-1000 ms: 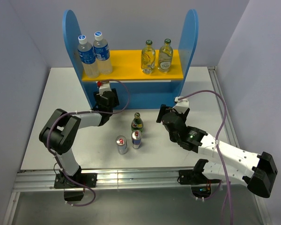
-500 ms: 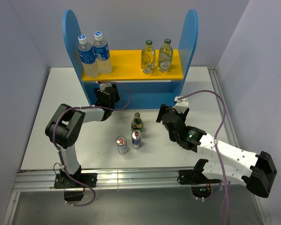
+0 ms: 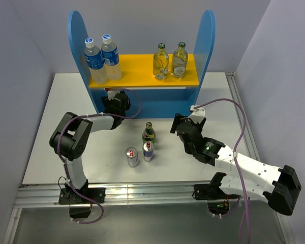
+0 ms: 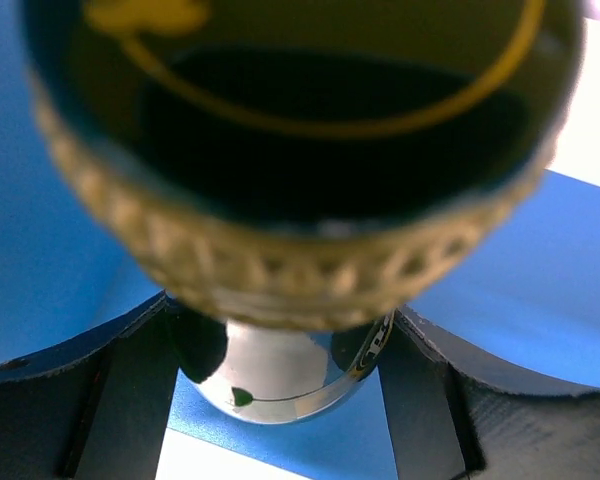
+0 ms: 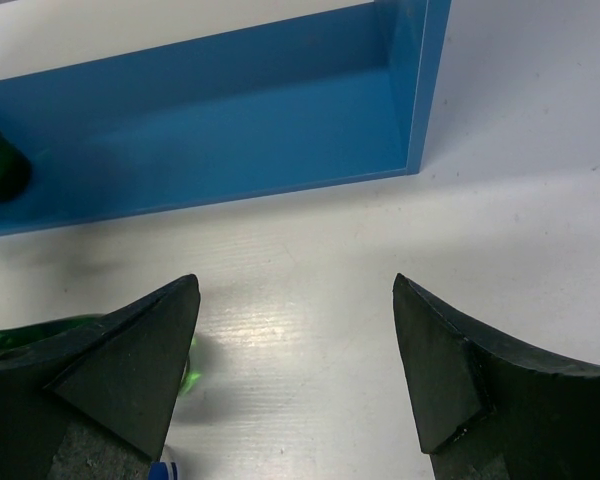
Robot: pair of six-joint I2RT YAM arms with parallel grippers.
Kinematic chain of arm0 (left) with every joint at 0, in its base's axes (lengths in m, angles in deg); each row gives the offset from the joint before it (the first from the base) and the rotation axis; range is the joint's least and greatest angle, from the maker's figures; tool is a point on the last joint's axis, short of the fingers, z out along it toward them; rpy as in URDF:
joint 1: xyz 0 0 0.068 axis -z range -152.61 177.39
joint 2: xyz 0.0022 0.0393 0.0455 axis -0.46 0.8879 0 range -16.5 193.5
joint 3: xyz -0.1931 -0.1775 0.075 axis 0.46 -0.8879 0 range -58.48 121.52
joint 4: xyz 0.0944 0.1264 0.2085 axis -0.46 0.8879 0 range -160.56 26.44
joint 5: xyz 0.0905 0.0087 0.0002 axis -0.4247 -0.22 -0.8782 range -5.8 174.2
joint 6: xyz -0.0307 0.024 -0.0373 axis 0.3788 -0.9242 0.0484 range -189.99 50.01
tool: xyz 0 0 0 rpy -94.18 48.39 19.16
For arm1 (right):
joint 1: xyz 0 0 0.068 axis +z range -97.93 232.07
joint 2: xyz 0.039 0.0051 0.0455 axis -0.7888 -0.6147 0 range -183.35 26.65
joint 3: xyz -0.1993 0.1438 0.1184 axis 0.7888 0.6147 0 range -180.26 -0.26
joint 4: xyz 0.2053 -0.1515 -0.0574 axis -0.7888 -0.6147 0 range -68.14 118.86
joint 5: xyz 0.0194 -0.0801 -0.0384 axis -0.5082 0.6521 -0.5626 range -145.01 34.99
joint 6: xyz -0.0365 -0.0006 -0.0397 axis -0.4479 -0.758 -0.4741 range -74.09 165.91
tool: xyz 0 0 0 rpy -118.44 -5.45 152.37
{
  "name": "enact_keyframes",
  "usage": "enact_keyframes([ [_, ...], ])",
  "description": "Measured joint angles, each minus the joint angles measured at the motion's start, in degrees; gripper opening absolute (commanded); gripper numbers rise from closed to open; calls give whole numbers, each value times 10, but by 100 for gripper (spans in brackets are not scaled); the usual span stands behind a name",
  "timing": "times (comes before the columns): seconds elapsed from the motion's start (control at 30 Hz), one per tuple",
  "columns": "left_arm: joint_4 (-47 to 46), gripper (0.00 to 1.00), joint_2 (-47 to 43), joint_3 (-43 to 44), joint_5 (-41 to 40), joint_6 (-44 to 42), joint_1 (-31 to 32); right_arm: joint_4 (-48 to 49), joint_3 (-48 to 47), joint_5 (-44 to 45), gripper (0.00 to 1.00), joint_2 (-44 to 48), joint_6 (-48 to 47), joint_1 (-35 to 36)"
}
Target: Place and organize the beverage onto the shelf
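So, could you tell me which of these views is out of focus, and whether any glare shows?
Left wrist view: the dark green bottle fills the frame too close to the lens, badly blurred. Right wrist view: sharp, with a soft glare patch on the white table. Top external view: evenly lit, in focus, faint shadows only.

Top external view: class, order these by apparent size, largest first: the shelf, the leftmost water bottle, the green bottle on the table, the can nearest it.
1. shelf
2. water bottle
3. green bottle and can: they look about alike from above, so I leave them unranked.
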Motion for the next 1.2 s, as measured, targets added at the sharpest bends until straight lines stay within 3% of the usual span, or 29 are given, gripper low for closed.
enact_keyframes([
  [0.13,4,77,0,1,0,2,0,0,0,0,85,6,1,0],
  [0.2,7,97,0,2,-1,2,0,0,0,0,85,9,1,0],
  [0.27,16,99,0,1,-1,7,0,0,0,0,85,12,2,0],
  [0.93,144,99,-97,-35,42,6,54,-25,3,0,84,43,20,0],
  [1.2,176,99,-207,-60,94,-22,84,-50,3,0,84,56,35,0],
])
